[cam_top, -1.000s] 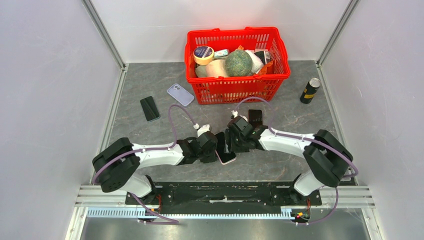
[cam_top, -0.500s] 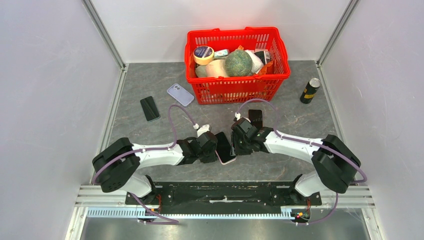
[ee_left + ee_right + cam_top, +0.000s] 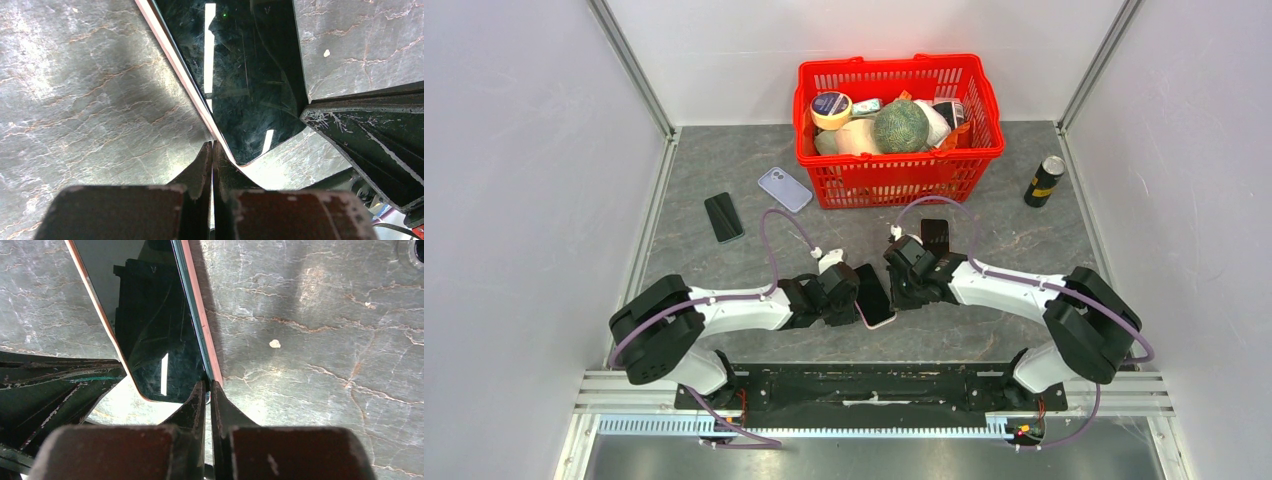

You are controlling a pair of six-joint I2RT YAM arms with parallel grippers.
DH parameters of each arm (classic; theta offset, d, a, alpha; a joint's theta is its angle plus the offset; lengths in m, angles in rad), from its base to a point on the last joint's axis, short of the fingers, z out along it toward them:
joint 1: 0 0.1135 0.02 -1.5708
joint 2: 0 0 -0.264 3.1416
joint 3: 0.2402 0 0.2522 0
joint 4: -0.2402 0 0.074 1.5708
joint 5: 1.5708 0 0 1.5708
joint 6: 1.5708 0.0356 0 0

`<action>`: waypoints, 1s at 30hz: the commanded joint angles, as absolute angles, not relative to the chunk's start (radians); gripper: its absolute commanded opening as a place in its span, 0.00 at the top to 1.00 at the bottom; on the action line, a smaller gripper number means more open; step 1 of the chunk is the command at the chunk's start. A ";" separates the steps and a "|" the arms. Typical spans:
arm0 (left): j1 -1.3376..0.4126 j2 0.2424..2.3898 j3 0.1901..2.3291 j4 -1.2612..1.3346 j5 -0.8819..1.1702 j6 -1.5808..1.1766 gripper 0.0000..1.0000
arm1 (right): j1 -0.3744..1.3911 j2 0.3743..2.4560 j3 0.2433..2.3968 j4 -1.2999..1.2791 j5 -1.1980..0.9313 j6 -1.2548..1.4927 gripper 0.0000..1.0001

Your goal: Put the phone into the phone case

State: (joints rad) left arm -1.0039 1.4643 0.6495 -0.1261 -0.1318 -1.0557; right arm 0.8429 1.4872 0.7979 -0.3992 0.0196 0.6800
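Phone (image 3: 874, 296), dark glass with the pink phone case around it, is held between my two hands in front of the red basket (image 3: 972, 160), toward the arm bases. My left hand (image 3: 853, 293) is pressed together on its left edge, and the wrist view shows the fingers (image 3: 202, 162) nipping the rim. My right hand (image 3: 894, 285) pinches the opposite long edge in the same way. Another phone, a lilac one, lies flat on the counter (image 3: 714, 160), just left of the basket's near corner and well apart from this one.
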 commanded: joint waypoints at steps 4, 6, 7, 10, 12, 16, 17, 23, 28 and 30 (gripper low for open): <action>-1.008 1.482 0.702 -0.100 -0.174 -1.071 0.98 | 0.898 1.575 0.809 -0.372 0.003 0.697 0.98; -1.007 1.481 0.704 -0.104 -0.173 -1.069 0.98 | 0.908 1.591 0.810 -0.369 0.008 0.703 0.99; -1.008 1.481 0.705 -0.104 -0.175 -1.069 0.98 | 0.913 1.599 0.810 -0.369 0.013 0.704 0.99; -1.007 1.476 0.706 -0.110 -0.178 -1.068 0.98 | 0.926 1.624 0.810 -0.370 0.025 0.712 0.99; -1.007 1.473 0.706 -0.113 -0.179 -1.066 0.98 | 0.934 1.639 0.806 -0.366 0.033 0.720 1.00; -1.008 1.476 0.711 -0.117 -0.181 -1.061 0.98 | 0.953 1.672 0.796 -0.354 0.039 0.732 1.00; -1.008 1.476 0.712 -0.116 -0.181 -1.061 0.98 | 0.958 1.679 0.796 -0.354 0.045 0.737 1.00; -1.008 1.477 0.719 -0.123 -0.183 -1.057 0.98 | 0.973 1.712 0.793 -0.353 0.059 0.749 1.00; -1.008 1.470 0.726 -0.138 -0.190 -1.050 0.98 | 0.979 1.739 0.777 -0.341 0.064 0.757 1.00; -1.008 1.468 0.729 -0.143 -0.193 -1.049 0.98 | 0.979 1.744 0.769 -0.337 0.064 0.762 1.00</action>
State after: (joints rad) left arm -1.0039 1.4731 0.6838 -0.1631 -0.1539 -1.0554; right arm 0.9314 1.5780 0.8684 -0.4320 0.1951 0.6891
